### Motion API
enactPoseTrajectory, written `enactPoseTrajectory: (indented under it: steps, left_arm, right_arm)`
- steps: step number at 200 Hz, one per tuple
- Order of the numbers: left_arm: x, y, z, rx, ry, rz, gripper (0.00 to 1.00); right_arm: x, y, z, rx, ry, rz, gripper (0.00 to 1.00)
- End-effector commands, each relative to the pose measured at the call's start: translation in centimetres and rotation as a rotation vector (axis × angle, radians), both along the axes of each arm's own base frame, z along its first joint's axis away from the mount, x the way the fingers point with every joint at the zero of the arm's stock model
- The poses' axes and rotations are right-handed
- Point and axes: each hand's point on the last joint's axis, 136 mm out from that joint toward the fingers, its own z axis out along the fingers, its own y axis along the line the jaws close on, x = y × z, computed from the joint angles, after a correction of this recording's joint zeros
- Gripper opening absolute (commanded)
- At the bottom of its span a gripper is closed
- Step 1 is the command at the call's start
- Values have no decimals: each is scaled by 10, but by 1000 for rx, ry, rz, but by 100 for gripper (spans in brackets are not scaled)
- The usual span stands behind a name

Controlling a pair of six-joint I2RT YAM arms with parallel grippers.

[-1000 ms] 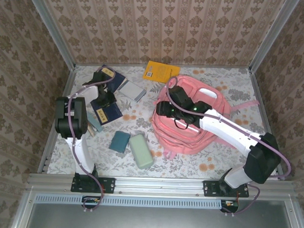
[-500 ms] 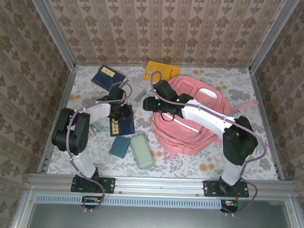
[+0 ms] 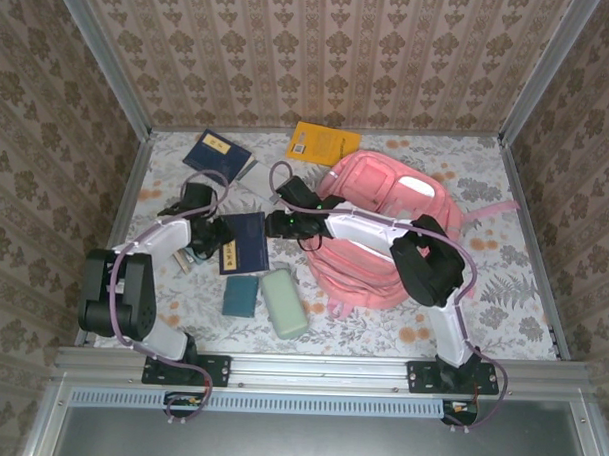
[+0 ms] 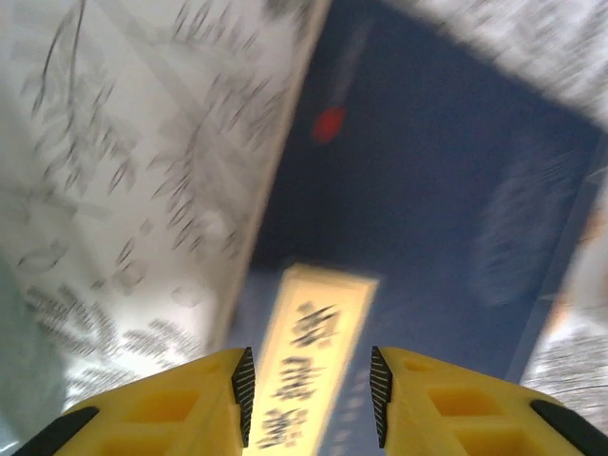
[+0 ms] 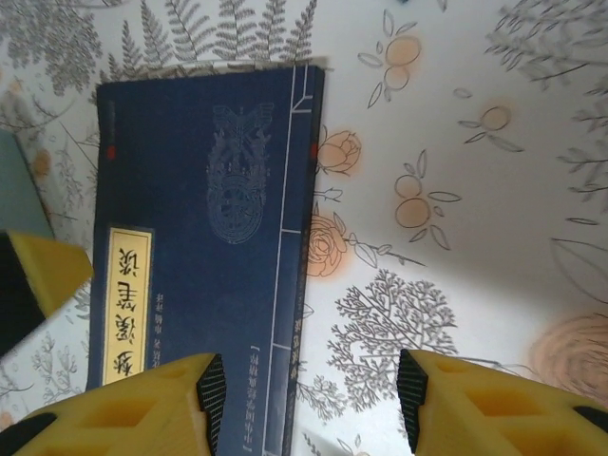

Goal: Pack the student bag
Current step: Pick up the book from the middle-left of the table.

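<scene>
Right gripper [image 5: 309,380], jaws apart and empty, hangs over the navy book [image 3: 246,244], arm stretched leftward across the student bag [image 3: 381,186]. Left gripper [image 4: 312,380] gapes above the same book.

Matt paper book [image 5: 204,237]; pink cloth student bag [image 3: 376,190]

On the table [image 3: 512,295] the left half is crowded. A navy book [image 3: 244,243] is hemmed in by the left gripper [image 4: 309,380] and right gripper [image 5: 309,399], with a teal box [image 3: 240,296] and green case [image 3: 284,301] just nearer. The middle-right is taken up by the student bag [image 3: 384,241] — bare cloth is left to its right.
</scene>
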Motion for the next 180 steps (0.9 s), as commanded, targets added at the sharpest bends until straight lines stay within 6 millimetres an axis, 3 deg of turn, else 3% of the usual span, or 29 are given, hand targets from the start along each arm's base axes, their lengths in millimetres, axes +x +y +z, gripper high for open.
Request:
enactPoseTrajectory:
  steps: [1,52,116,154,180]
  left_arm:
    - [-17,9,-21,40,68,-22,40]
    - [-29,9,-41,9,114,-25,33]
    - [-35,-3,-47,-57,120,-43,23]
    - [-35,-10,-49,-84,132,-66,22]
    - [-34,-11,-47,-86,131,-77,22]
  right_arm:
    - [2,18,-3,36,13,-1,54]
    - [-6,36,-36,20,62,11,51]
    - [-24,61,-62,86,167,29,49]
    - [-27,97,-20,403,213,62,49]
    - [-26,105,13,585,229,93,46]
